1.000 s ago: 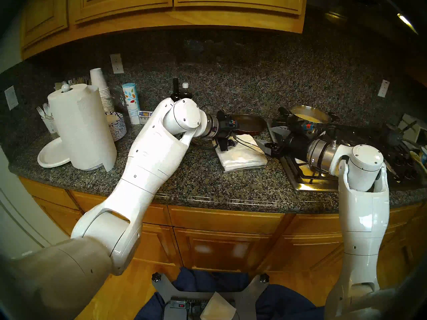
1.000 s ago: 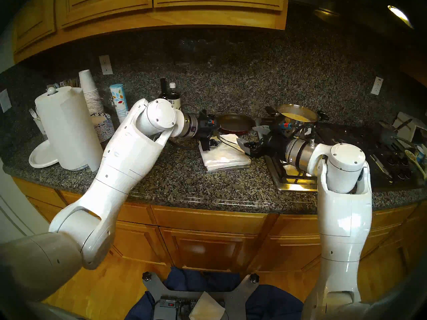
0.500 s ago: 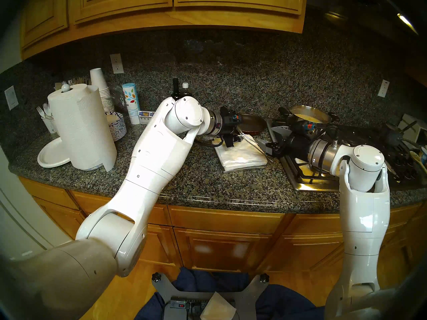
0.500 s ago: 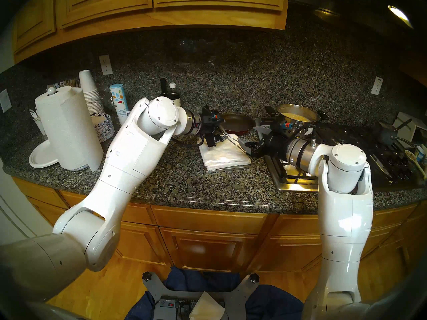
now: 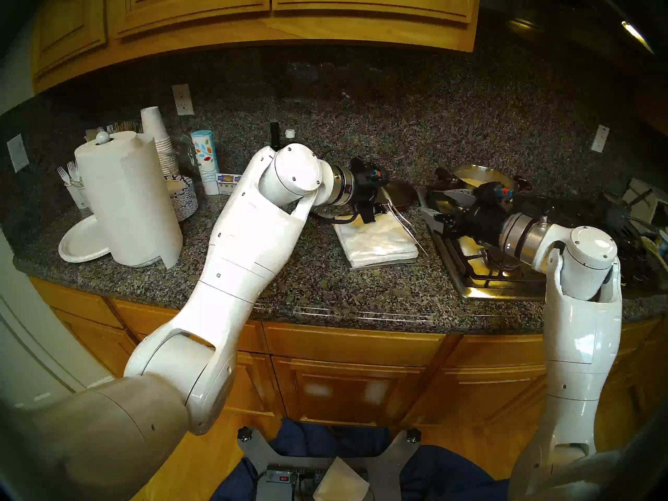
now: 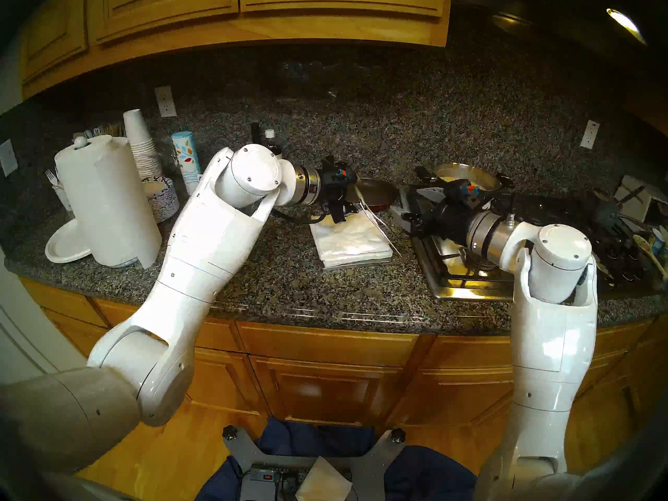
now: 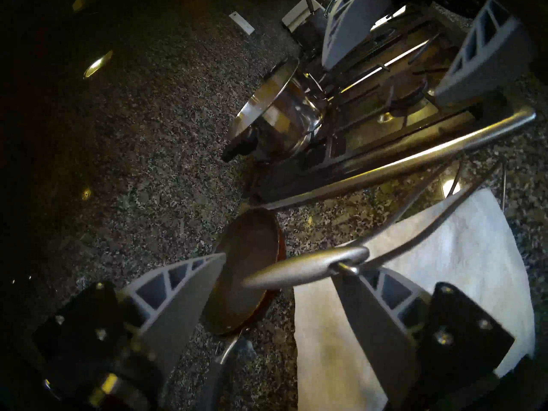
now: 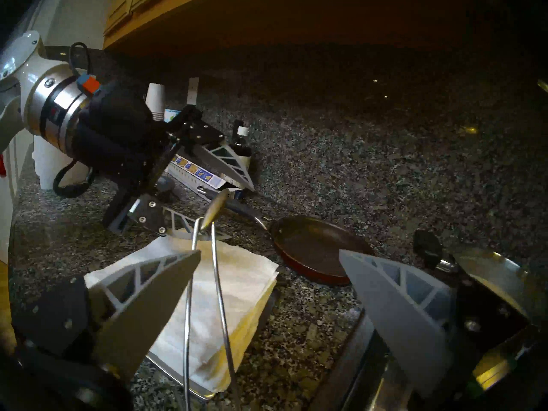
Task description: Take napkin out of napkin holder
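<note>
— Step in hand?
— Clearing the wire arm off the stack: flattened tip raised between the parted fingers of the left gripper, seemingly propped, not pinched.
— And the napkin?
— Topmost on the stack, flat in the napkin holder, not yet taken.
— Right gripper?
— Spread wide, empty, just beside the tray.
— Next?
— Probably: hold the arm up, reach for a free corner, pinch one sheet only.
</note>
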Controlling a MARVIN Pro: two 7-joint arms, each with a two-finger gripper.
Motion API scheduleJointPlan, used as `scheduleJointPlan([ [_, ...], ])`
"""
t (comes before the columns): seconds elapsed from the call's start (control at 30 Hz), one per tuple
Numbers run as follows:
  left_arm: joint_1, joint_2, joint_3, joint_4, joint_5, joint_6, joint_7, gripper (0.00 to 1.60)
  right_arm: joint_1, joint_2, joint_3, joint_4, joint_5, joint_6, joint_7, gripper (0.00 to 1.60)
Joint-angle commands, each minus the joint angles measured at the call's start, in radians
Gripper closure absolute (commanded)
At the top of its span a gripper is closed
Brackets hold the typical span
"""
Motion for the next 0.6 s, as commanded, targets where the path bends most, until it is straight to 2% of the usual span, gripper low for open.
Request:
scheduleJointPlan([
  [0.0,-0.035,-0.051,0.005,-0.022,-0.014,-0.001,0.017,0.26,0.026,0.002,0.061,-0.06,0.016,-0.006,-0.019,0.0],
  [0.3,-0.042,-0.089,0.011,-0.031,-0.026,0.002,0.026,0.24,0.024,0.005,0.128,-0.077,0.027,-0.007,-0.027,0.0],
  [0.57,-0.044,-0.104,0.015,-0.045,-0.034,0.003,0.019,0.24,0.018,0.003,0.148,-0.082,0.034,-0.007,-0.025,0.0],
])
